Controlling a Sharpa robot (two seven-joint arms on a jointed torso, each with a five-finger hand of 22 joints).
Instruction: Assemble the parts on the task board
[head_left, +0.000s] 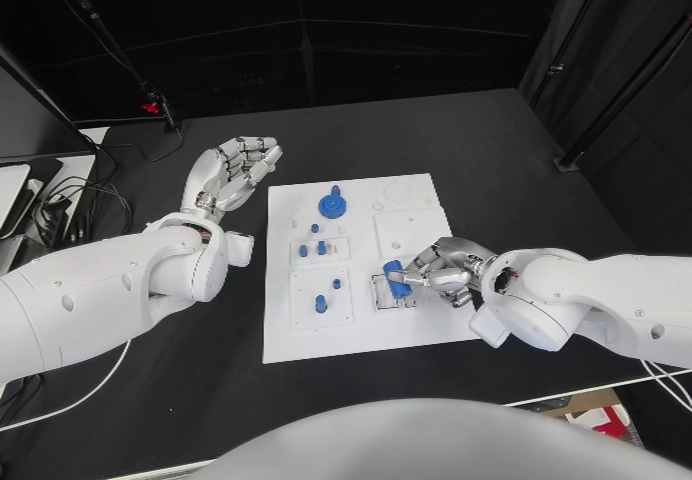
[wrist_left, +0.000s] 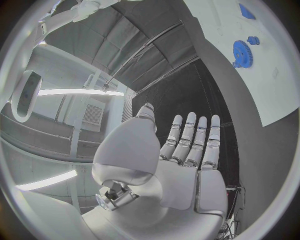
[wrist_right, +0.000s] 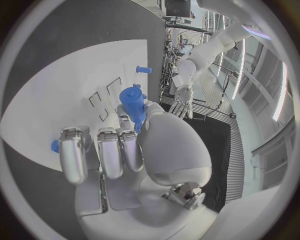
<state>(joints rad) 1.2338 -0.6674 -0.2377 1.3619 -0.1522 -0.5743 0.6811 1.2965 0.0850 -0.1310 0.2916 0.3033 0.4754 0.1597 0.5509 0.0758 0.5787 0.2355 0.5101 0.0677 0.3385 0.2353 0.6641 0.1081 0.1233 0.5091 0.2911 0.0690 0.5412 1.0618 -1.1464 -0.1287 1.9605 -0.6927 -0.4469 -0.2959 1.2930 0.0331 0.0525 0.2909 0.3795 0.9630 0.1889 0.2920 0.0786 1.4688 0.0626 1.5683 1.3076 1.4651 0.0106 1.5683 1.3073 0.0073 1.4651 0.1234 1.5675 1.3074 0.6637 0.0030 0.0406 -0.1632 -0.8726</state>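
Black table (head_left: 476, 150): matte top, carrying the work area. Black cables (head_left: 101, 200): looped on the table's left part, near its edge. Black stand pole (head_left: 123, 65): slanted, far left corner, with a small red fitting (head_left: 149, 103), possibly a clamp. Second dark pole (head_left: 620, 100): slanted, right side.

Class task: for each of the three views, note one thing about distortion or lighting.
Head view: even light, straight edges on the task board, black table dark. Left wrist view: fisheye circle curves the board's edge; bright strip lights behind the left hand. Right wrist view: same bending; the right hand looms large around a blue part.
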